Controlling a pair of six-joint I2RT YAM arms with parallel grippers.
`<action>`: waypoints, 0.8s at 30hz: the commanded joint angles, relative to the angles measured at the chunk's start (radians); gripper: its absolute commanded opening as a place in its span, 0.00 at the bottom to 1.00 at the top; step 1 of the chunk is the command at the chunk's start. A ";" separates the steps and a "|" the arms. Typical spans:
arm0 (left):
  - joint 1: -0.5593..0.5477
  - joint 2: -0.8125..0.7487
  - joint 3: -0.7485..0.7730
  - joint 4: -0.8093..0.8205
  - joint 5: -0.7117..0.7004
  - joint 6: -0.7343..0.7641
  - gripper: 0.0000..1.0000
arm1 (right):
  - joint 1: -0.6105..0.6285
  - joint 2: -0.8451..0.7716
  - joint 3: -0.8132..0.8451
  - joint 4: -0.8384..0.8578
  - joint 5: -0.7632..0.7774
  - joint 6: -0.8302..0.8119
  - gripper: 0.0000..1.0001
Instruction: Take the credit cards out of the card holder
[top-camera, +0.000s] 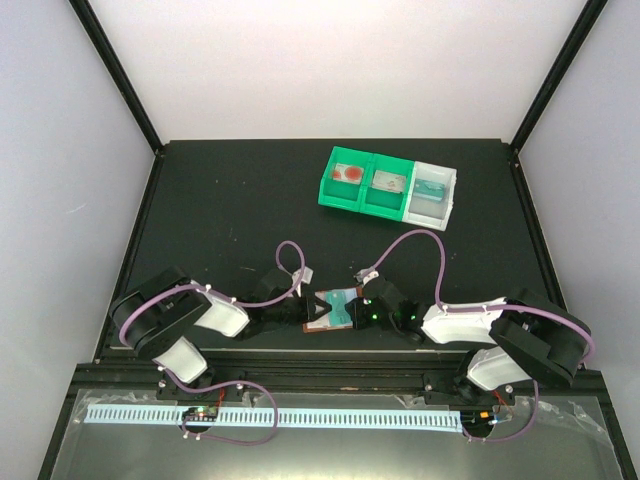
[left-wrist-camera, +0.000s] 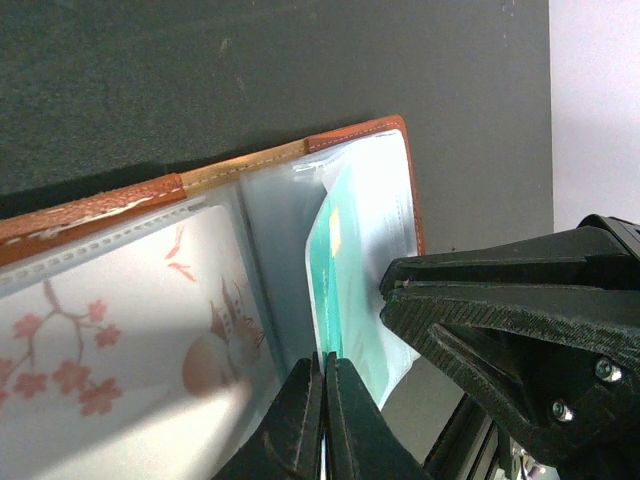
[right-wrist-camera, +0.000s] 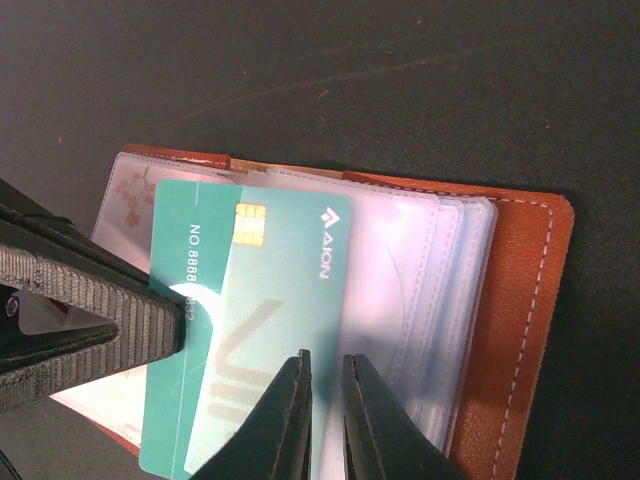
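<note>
Left gripper (top-camera: 314, 312) and right gripper (top-camera: 360, 312) meet tip to tip in the top view. Directly between them the card holder (top-camera: 322, 329) lies open on the dark table (top-camera: 230, 210). A teal credit card (top-camera: 341, 308) shows between the two sets of tips. Green and white bins (top-camera: 390, 186) sit well beyond the hands, on the right arm's side.

From the left wrist, the left gripper (left-wrist-camera: 323, 372) has its fingers pressed together, with a thin pale-blue sliver of the credit card (left-wrist-camera: 350, 290) nipped between them. The card stands edge-on just ahead of the tips, partly inside a clear pocket. The card holder's brown rim (left-wrist-camera: 250, 166) runs across ahead of the hand, and a blossom-printed leaf lies to its left. One of the right gripper's fingers (left-wrist-camera: 480, 310) comes in from the right, its tip touching the clear pocket.

From the right wrist, the right gripper (right-wrist-camera: 327, 372) is closed to a narrow slit on the edge of a clear pocket of the card holder (right-wrist-camera: 520, 300). Whether the card's edge also sits in that slit I cannot tell. The credit card (right-wrist-camera: 265, 300), chip showing, sticks out of the pocket to this hand's left. There one of the left gripper's fingers (right-wrist-camera: 100, 300) touches its edge.
</note>
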 joint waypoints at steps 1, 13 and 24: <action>0.007 -0.022 -0.029 -0.063 -0.049 0.016 0.02 | -0.004 -0.005 -0.016 -0.034 0.018 0.002 0.13; 0.020 -0.139 -0.101 -0.086 -0.107 -0.004 0.02 | -0.004 -0.021 -0.012 -0.045 0.017 0.001 0.13; 0.024 -0.412 -0.162 -0.187 -0.216 -0.022 0.02 | -0.004 -0.182 -0.022 -0.038 -0.036 0.005 0.18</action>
